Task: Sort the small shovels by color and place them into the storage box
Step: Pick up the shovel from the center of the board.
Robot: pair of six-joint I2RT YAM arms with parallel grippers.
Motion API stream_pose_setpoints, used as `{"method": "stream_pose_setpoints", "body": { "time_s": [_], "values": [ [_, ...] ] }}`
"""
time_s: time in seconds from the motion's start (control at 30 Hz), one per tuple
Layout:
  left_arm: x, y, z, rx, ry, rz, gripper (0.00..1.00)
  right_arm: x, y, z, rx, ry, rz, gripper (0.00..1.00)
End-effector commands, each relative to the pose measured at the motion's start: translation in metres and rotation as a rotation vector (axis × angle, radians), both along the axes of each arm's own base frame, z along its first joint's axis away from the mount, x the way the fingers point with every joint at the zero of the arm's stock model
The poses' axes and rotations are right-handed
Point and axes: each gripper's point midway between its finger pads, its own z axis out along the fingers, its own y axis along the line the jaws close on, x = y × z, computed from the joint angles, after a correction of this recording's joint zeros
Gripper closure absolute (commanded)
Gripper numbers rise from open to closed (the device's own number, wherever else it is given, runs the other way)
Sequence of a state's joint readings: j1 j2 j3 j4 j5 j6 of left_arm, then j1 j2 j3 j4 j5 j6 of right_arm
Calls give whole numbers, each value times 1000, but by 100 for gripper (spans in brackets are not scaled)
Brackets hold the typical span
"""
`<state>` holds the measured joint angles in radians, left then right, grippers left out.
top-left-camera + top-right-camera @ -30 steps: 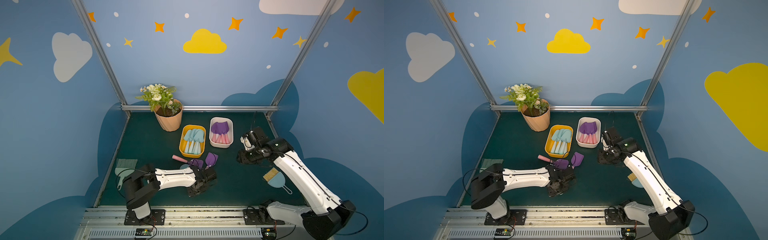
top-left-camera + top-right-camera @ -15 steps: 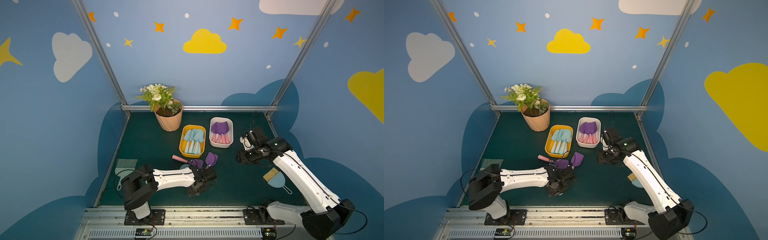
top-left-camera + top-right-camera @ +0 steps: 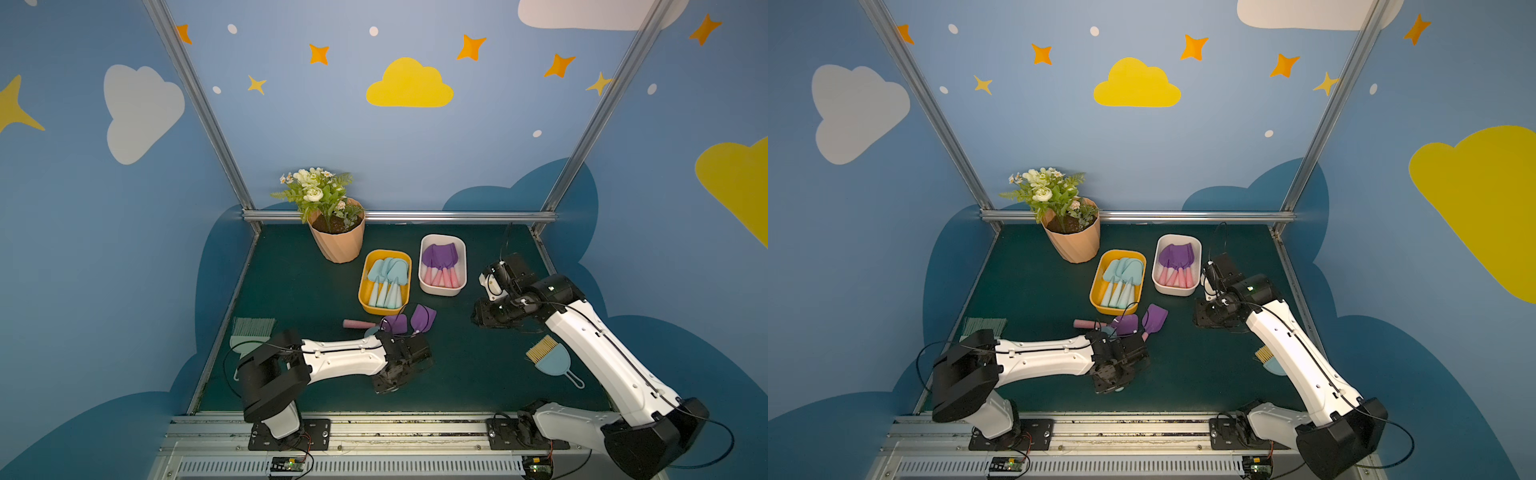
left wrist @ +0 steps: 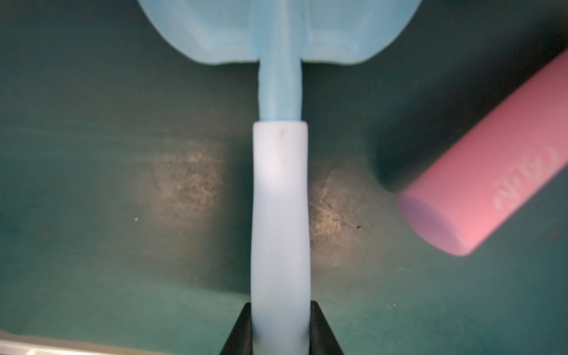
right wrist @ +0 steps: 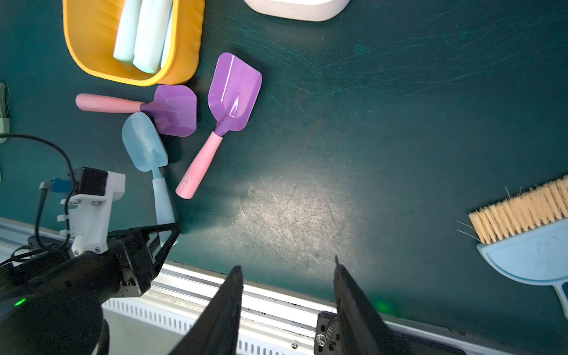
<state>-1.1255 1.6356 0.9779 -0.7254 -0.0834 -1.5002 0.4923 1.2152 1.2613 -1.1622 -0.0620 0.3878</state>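
Where the left arm reaches low across the front of the table point(image 3: 291, 282), the left pincer point(image 4: 280, 316) is seen pinching the end of the pale handle of a light blue shovel point(image 5: 144, 144), one black finger pressed on either side. Whether this shovel lies on the table or is held just off it cannot be told. Its blade is crowded by a loose purple shovel point(image 5: 175, 110), whose blade touches or overlaps the blue blade near its tip; which of the two is on top cannot be made out. A second purple shovel point(image 5: 233, 92) is laid just beside, its pink handle slanting towards the blue handle, near it but apart. Just behind these three, the yellow box point(image 3: 362, 286) is filled with sorted blue shovels point(image 3: 386, 278), and next to it the white box point(image 3: 440, 291) is filled with sorted purple shovels point(image 3: 440, 262), pink handles towards the front. The right pincer point(image 5: 285, 264) is held spread and empty above a bare part of the table, well apart from the loose shovels. A blue brush point(image 3: 548, 359) with tan bristles is found near the right arm, a mint-green brush point(image 3: 249, 332) at the table's left edge behind the left arm, and a flower pot point(image 3: 338, 245) at the back, near the yellow box.
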Motion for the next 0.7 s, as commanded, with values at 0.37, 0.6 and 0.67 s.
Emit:
{"method": "stream_pose_setpoints", "body": {
  "time_s": [0.37,0.6,0.67],
  "values": [
    [-8,33,15,32,-32,65,97,7,6,1,21,10,-17,51],
    [-9,34,38,5,-72,39,97,5,6,2,24,15,-17,52],
    [-7,35,52,-4,-97,15,97,5,6,2,27,14,-18,52]
  ]
}}
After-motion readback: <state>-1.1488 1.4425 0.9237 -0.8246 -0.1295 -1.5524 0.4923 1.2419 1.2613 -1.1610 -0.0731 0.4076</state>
